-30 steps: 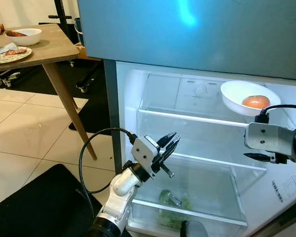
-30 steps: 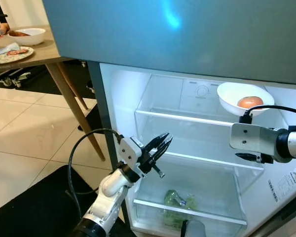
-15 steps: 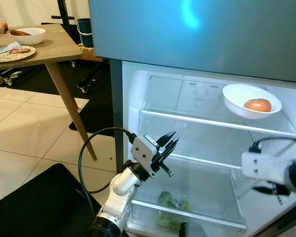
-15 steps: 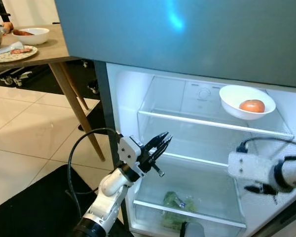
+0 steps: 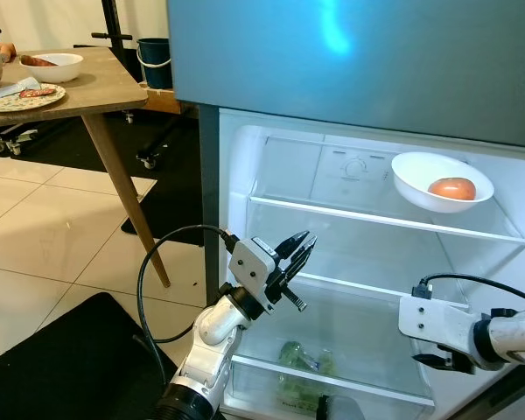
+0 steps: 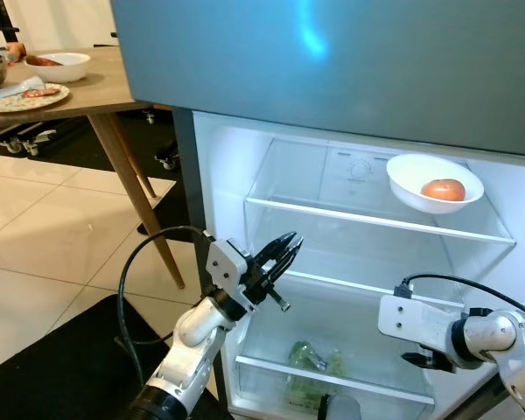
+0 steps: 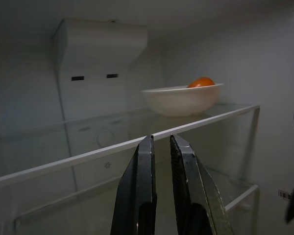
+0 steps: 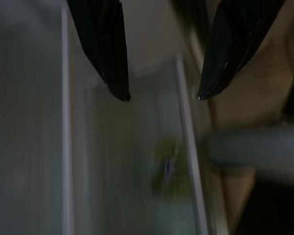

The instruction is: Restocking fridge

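We see one bowl holding one tomato on the fridge's top shelf; our left gripper is nearly closed and empty, our right gripper spread wide and empty.

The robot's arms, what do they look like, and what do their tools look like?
Both arms are silver with rounded joints, each ending in a white boxy wrist block fed by a looping black cable. The left tool and right tool each have two long, tapering black fingers.

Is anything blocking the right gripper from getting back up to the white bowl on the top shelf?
Nothing visible blocks it. The right gripper hangs open and empty low at the fridge's right, in front of the shelves. The white bowl with its tomato sits on the top glass shelf, open space in front.
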